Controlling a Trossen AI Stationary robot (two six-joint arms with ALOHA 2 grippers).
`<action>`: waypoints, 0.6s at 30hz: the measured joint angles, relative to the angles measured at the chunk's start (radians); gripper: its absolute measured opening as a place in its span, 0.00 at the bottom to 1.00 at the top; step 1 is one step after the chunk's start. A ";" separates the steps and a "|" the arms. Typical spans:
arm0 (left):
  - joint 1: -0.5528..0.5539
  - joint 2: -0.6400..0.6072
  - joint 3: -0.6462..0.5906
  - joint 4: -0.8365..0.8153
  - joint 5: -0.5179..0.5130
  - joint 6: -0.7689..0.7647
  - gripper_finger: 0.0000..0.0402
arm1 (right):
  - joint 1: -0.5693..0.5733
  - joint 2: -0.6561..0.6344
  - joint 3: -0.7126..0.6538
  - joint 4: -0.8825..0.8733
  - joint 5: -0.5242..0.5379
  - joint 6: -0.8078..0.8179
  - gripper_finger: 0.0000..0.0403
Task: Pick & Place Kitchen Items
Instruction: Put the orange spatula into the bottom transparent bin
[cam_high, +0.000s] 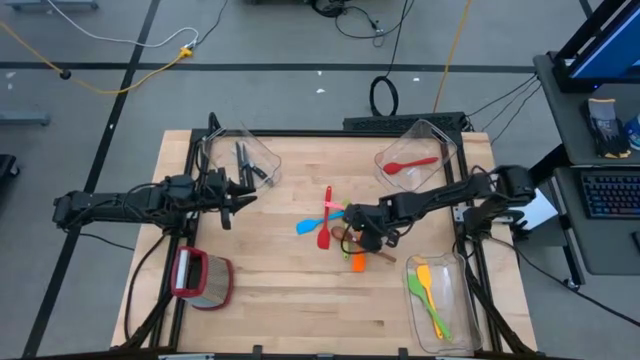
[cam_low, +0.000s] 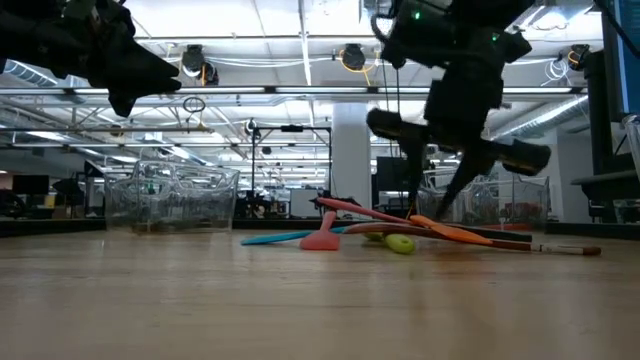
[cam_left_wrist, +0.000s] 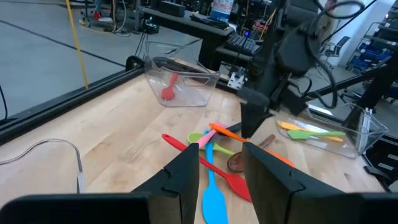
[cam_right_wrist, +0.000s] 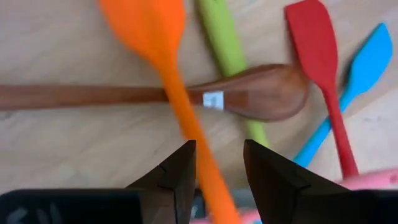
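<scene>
The job is part done: a pile of loose utensils (cam_high: 338, 232) lies mid-bench. The right gripper (cam_high: 368, 238) hovers over it, fingers spread astride the orange spatula (cam_right_wrist: 165, 56). The left gripper (cam_high: 232, 196) waits at nine o'clock, fingers parted, empty. The ten o'clock bin (cam_high: 262, 150) holds knives, the one o'clock bin (cam_high: 440, 140) a red spoon, the four o'clock bin (cam_high: 455, 270) yellow and green utensils.

This is a robotics lab or workshop, not a kitchen. The wooden surface (cam_high: 270, 270) sits in a black metal frame on a grey concrete floor (cam_high: 100, 120) marked with tape lines, with yellow and black cables (cam_high: 150, 65) trailing across it. Beside it stands a desk with a keyboard (cam_high: 610, 195) and a monitor. The level view shows an open industrial ceiling with strip lights (cam_low: 290, 40), pipes and ducts, and racks of equipment behind.
</scene>
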 joint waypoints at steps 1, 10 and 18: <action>0.000 0.000 0.000 -0.001 0.000 -0.002 0.31 | 0.000 0.014 0.000 0.000 0.005 -0.010 0.32; 0.001 0.000 0.000 -0.002 0.000 -0.002 0.31 | 0.000 0.082 0.000 0.010 0.050 -0.042 0.32; 0.001 0.000 0.000 -0.003 0.000 0.001 0.31 | 0.000 0.117 0.001 0.064 0.126 -0.039 0.32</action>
